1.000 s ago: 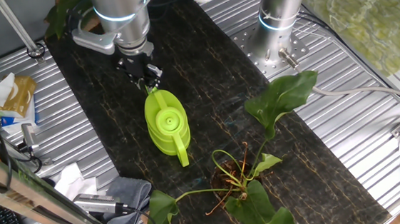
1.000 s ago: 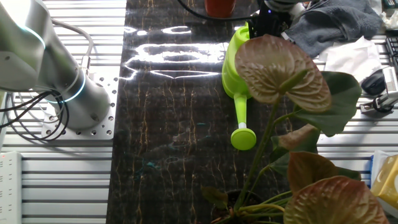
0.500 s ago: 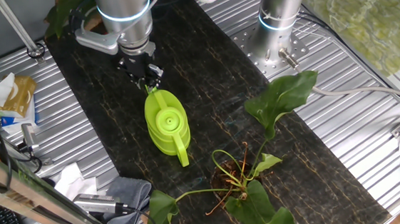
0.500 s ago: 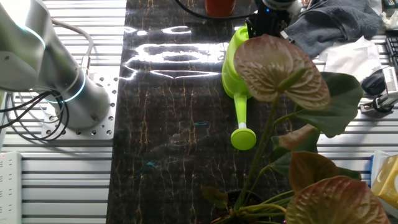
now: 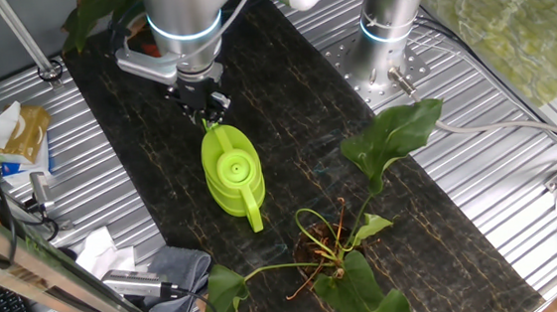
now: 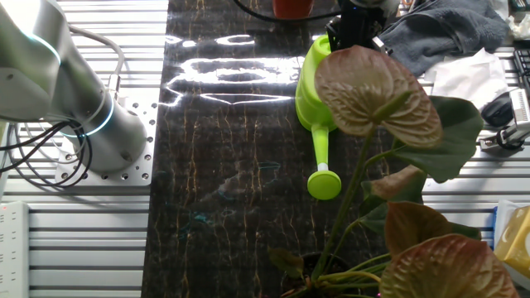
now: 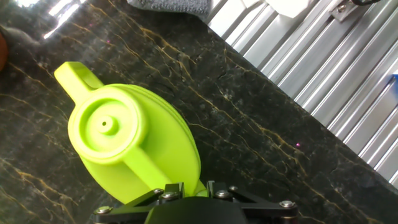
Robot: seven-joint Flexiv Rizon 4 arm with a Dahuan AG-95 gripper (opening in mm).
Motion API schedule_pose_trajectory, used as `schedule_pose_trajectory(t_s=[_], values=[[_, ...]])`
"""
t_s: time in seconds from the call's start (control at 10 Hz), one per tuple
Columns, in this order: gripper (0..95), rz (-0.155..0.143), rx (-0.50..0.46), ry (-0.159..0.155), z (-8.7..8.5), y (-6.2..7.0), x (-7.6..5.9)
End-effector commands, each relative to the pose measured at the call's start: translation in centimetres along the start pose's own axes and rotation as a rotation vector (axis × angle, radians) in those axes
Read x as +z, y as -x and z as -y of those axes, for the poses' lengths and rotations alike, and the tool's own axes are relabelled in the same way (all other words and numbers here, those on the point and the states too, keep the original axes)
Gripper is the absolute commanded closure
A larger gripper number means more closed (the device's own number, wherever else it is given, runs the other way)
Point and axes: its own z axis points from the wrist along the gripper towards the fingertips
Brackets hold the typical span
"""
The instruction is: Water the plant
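Observation:
A lime-green watering can point(image 5: 230, 170) stands upright on the dark marbled mat point(image 5: 283, 86), its spout point(image 5: 253, 216) pointing at the near end. My gripper point(image 5: 207, 110) is at the can's far end and is shut on its handle. In the hand view the green handle sits between the two black fingers of the gripper point(image 7: 191, 185), with the can's round lid point(image 7: 106, 124) just ahead. The plant shows as green leaves point(image 5: 88, 11) at the mat's far left corner. Its orange-red pot point(image 6: 291, 8) stands just beyond the can, mostly cut off by the frame edge.
A potted plant point(image 5: 335, 246) with reddish stems stands past the spout, and its big leaves point(image 6: 364, 91) overhang the can in the other fixed view. A grey cloth point(image 5: 168, 269) and paper clutter point(image 5: 18, 132) lie beside the mat. A second arm's base point(image 5: 388, 28) is bolted nearby.
The arm's wrist has shifted slightly to the right above the can. The gripper stays at the handle and the can has not moved.

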Motion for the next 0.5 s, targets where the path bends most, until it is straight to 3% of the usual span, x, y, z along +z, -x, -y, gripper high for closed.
schedule_pose_trajectory(t_s=[0.1,0.5], values=[[76.0,-0.002,0.002,0.004,0.06,0.1,0.06],[76.0,0.0,-0.02,0.003,0.07,0.08,0.05]])
